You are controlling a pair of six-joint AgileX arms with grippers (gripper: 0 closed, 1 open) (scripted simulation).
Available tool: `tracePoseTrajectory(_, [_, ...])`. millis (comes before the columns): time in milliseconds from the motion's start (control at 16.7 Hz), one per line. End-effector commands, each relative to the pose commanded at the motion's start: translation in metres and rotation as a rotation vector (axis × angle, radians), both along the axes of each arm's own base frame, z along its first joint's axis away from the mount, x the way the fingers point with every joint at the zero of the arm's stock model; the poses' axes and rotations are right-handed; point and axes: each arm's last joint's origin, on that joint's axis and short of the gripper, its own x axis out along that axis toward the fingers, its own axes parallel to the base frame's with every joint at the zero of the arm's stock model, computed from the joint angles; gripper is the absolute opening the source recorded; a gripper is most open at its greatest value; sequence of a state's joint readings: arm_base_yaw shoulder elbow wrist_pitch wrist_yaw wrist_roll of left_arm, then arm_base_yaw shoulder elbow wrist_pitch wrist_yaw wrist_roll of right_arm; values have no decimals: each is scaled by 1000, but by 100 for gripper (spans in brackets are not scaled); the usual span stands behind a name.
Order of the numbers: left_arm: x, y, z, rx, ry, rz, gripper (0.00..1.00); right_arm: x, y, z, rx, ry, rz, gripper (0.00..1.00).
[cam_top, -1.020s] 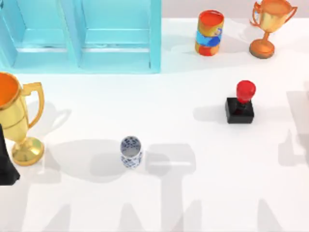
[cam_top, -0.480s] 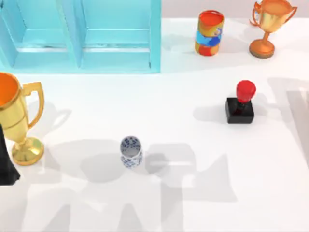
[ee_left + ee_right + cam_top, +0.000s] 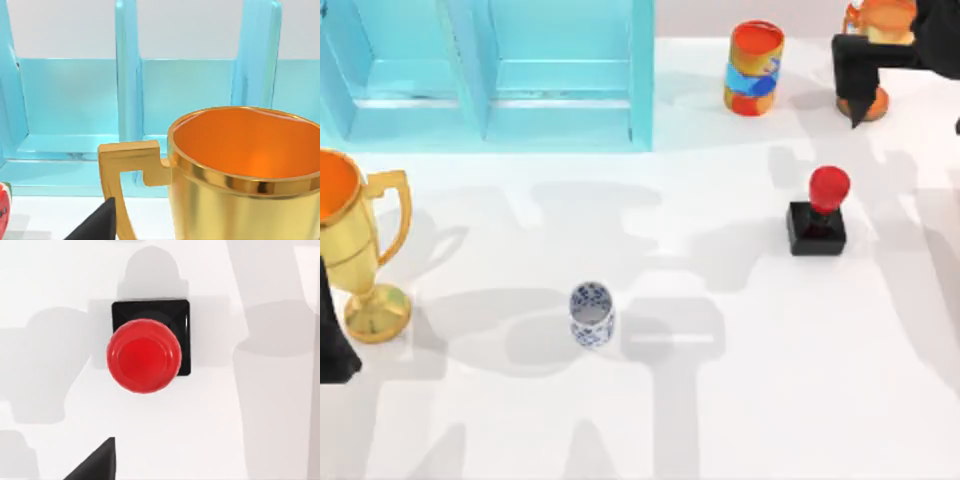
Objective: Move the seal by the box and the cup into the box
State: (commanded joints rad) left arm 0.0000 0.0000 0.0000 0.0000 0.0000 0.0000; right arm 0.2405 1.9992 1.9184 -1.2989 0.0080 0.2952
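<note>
The seal (image 3: 817, 215), a black square block with a red knob, stands on the white table right of centre; the right wrist view looks straight down on the seal (image 3: 145, 352). The cup (image 3: 591, 313), small, white with a blue pattern, stands upright in the middle front. The light blue box (image 3: 642, 90) sits at the back left, with its compartments (image 3: 130, 100) facing the left wrist camera. My right gripper (image 3: 865, 85) hangs at the back right, beyond the seal. My left gripper (image 3: 332, 345) stays at the left edge beside a gold trophy.
A large gold trophy (image 3: 350, 240) stands at the left edge, and this trophy (image 3: 235, 175) is close in front of the left wrist camera. An orange cylinder with a blue band (image 3: 755, 68) stands at the back. An orange-gold trophy (image 3: 868, 100) is partly behind my right arm.
My right arm has come into the top view at the back right, and its shadows have shifted across the table. The seal, the cup and the left arm have not moved.
</note>
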Motion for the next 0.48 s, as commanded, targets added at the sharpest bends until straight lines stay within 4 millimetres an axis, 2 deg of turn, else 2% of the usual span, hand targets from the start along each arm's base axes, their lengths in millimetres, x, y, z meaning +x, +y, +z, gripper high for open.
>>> tracePoseTrajectory(240, [0,0,0,0,0,0,100,32,34,-37,-31,139,25,100])
tracePoseTrajectory(480, [0,0,0,0,0,0,100,41,48,-53,-44,187,36,100])
